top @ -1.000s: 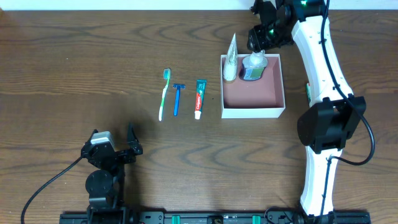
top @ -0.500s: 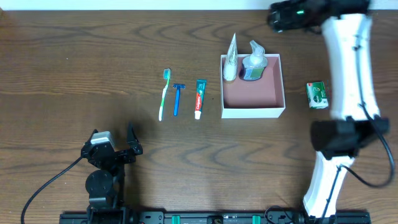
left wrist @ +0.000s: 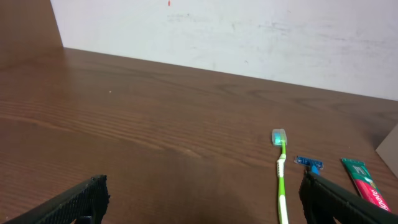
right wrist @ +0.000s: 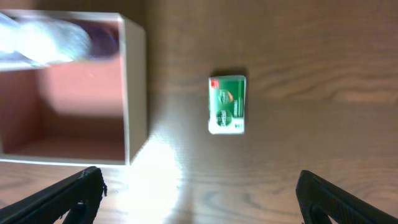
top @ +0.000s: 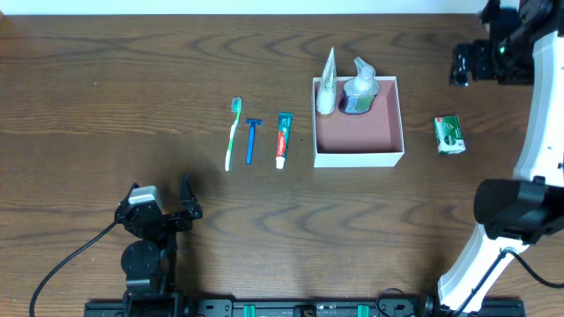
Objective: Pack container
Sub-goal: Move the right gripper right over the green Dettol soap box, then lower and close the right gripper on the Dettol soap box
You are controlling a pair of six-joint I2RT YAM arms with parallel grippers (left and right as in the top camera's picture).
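The right gripper (right wrist: 199, 182), spread wide and empty, hangs nearest the green box (right wrist: 227, 104) lying parallel to the container's (right wrist: 136, 93) right wall.

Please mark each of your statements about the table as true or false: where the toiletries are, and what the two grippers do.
1. The green packet lies inside the container. False: it lies on the table, outside the container, on the side away from the toothbrush.
2. The toothbrush, razor and toothpaste lie side by side on the table, outside the container. True.
3. The right gripper holds the bottle. False: it is open and empty, and the bottle stands in the container.
4. A white tube is in the container beside the bottle. True.
5. The left gripper is shut on the toothbrush. False: it is open and apart from it.
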